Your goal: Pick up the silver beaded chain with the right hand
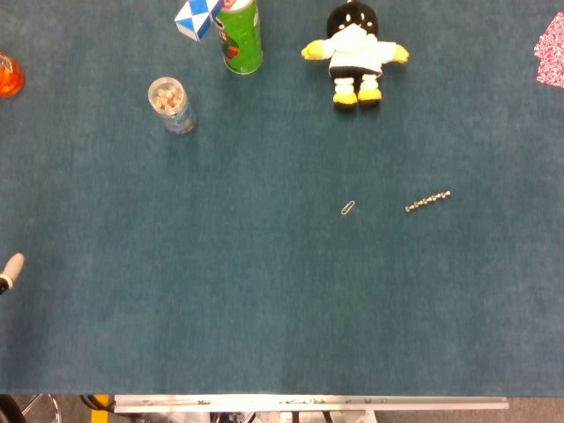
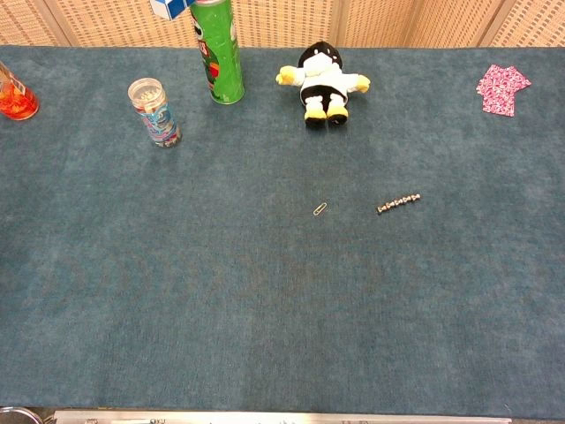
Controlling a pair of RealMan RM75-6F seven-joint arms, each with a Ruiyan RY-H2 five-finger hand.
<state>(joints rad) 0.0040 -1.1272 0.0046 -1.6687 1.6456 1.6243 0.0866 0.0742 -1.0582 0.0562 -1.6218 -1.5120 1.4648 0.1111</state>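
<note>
The silver beaded chain (image 1: 427, 202) (image 2: 398, 203) lies stretched in a short slanted line on the blue cloth, right of centre. Nothing touches it. At the far left edge of the head view only a pale fingertip of my left hand (image 1: 11, 269) pokes in, far from the chain; how that hand is held is hidden. My right hand appears in neither view.
A paperclip (image 1: 349, 208) (image 2: 320, 209) lies just left of the chain. Along the far side stand a plush toy (image 1: 354, 55), a green can (image 1: 240, 37), a clear jar (image 1: 171, 105), an orange object (image 1: 8, 76) and a pink cloth (image 2: 501, 88).
</note>
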